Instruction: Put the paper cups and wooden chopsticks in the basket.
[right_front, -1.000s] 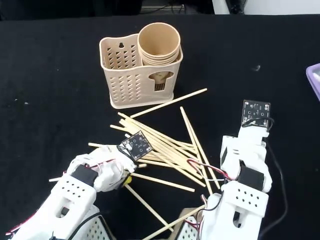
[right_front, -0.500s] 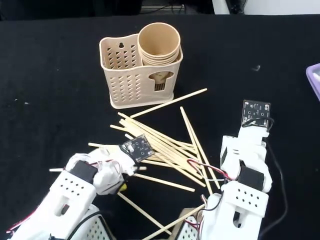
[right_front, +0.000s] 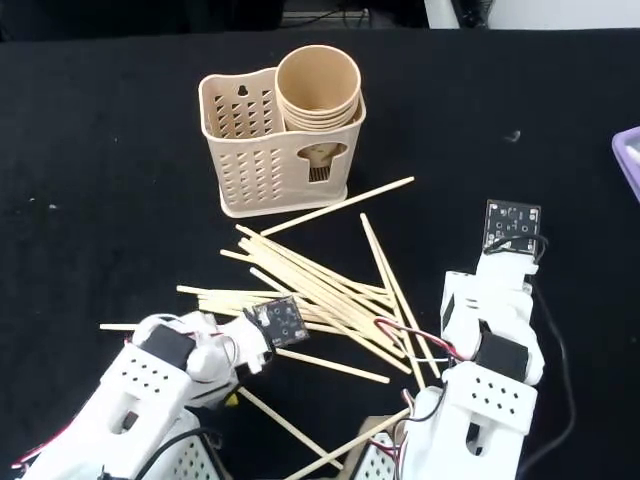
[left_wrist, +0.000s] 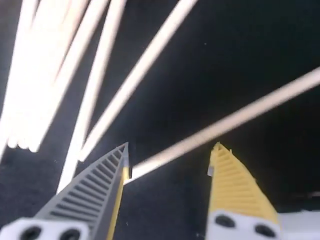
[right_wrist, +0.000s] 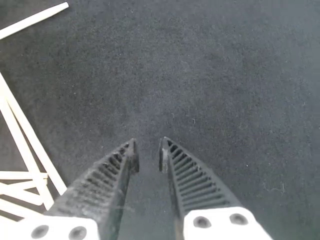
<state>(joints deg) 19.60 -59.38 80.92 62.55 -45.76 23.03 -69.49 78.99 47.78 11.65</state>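
Note:
A beige perforated basket (right_front: 262, 160) stands at the back of the black table, with stacked paper cups (right_front: 318, 88) in its right compartment. Wooden chopsticks (right_front: 325, 290) lie scattered in a loose pile in front of it. My left arm (right_front: 160, 375) sits at the pile's near left edge. Its gripper (left_wrist: 170, 150) is open just above the cloth, and one chopstick (left_wrist: 235, 117) runs across between the yellow finger (left_wrist: 230, 185) and the grey one. My right arm (right_front: 492, 345) rests right of the pile; its gripper (right_wrist: 148, 145) is partly open over bare cloth with nothing in it.
One chopstick (right_front: 340, 205) lies apart near the basket's foot, and two more (right_front: 290, 425) lie near the front edge between the arms. A purple object (right_front: 628, 160) sits at the right edge. The cloth is bare to the left and right of the basket.
My left arm has drawn back toward the front edge, uncovering more of the pile. A couple of loose chopsticks near it shifted slightly. The right arm has not moved.

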